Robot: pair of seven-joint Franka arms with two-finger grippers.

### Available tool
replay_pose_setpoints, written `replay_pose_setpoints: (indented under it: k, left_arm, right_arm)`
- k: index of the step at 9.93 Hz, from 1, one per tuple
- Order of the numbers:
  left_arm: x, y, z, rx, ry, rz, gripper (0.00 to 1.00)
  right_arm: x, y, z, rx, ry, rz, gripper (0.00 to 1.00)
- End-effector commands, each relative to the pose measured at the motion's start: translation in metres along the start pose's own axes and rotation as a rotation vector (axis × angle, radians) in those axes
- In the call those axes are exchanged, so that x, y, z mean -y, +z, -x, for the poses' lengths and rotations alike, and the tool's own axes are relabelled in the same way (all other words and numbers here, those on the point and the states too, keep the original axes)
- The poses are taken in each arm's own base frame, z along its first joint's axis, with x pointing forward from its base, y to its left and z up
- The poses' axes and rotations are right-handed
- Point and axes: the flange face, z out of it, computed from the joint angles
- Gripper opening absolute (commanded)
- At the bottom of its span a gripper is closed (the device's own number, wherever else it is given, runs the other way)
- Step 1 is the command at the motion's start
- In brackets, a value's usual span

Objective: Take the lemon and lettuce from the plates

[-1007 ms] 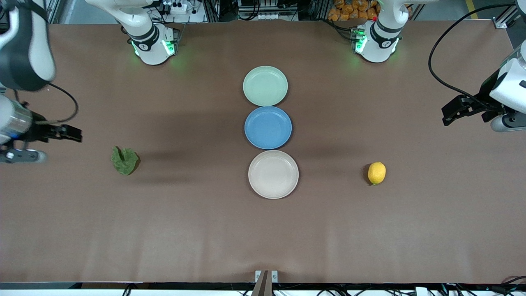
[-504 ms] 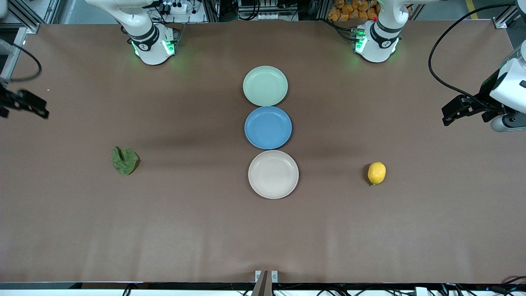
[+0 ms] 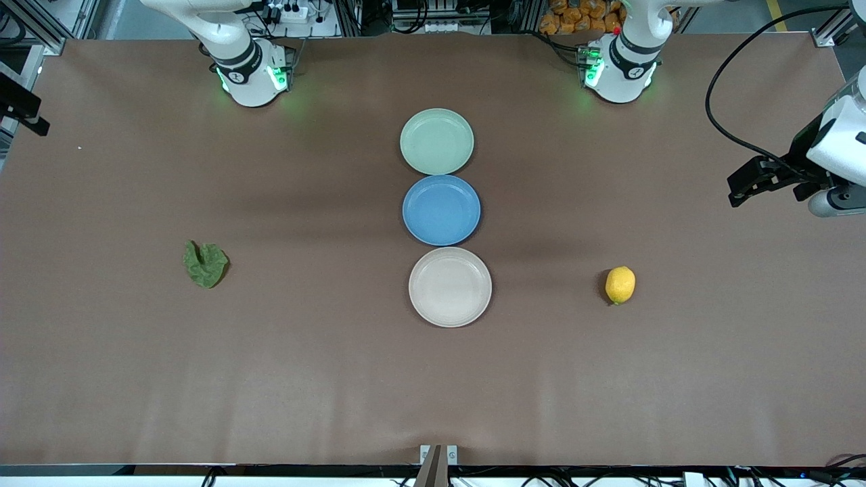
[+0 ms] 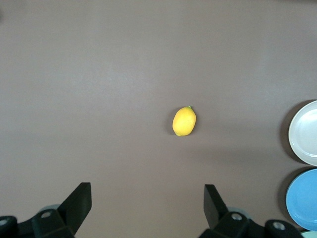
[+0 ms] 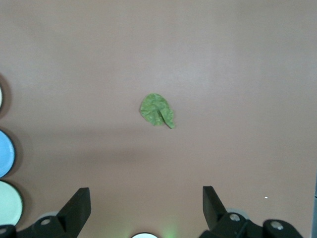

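Front view: my right tool (image 5: 146, 204), spread and empty, is at the left edge. The lettuce (image 3: 205, 264) lies left of the plates on the bare bench (image 3: 325, 379). The mint plate (image 3: 436, 141), blue plate (image 3: 441, 210) and cream plate (image 3: 450, 287) run down the centre. The lemon (image 3: 620, 285) lies on the bench; my left tool (image 4: 147, 201) hangs spread above

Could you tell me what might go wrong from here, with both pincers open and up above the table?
The lemon lies loose on the bare table, on none of the three plates, so a nudge from the left pincer may roll it. The lettuce is thin and crumpled, so the right pincer may slip off it.
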Motion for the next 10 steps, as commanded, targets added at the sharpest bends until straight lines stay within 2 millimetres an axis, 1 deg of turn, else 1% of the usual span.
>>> replay_pose_setpoints:
  k: [1,4,6,7,8,10]
  left_arm:
    - [0.002,-0.005,0.002,-0.005,0.005,-0.005,1.0]
    - [0.002,-0.002,0.001,0.0,0.005,-0.009,1.0]
    - [0.001,-0.002,0.001,-0.001,0.007,-0.012,1.0]
    - [0.0,-0.001,0.0,0.0,0.007,-0.015,1.0]
    - [0.001,-0.001,0.0,0.0,0.009,-0.017,1.0]
    - [0.001,-0.001,0.0,0.0,0.012,-0.015,1.0]
  right_arm:
    - [0.002,0.023,-0.013,-0.045,-0.008,-0.03,1.0]
    - [0.005,0.056,-0.028,-0.07,-0.013,-0.027,1.0]
    - [0.007,0.063,-0.033,-0.066,-0.015,-0.024,1.0]
    - [0.008,0.062,-0.034,-0.066,-0.018,-0.024,1.0]
    - [0.015,0.06,-0.035,-0.066,-0.03,-0.022,1.0]
    - [0.015,0.06,-0.034,-0.06,-0.027,-0.022,1.0]
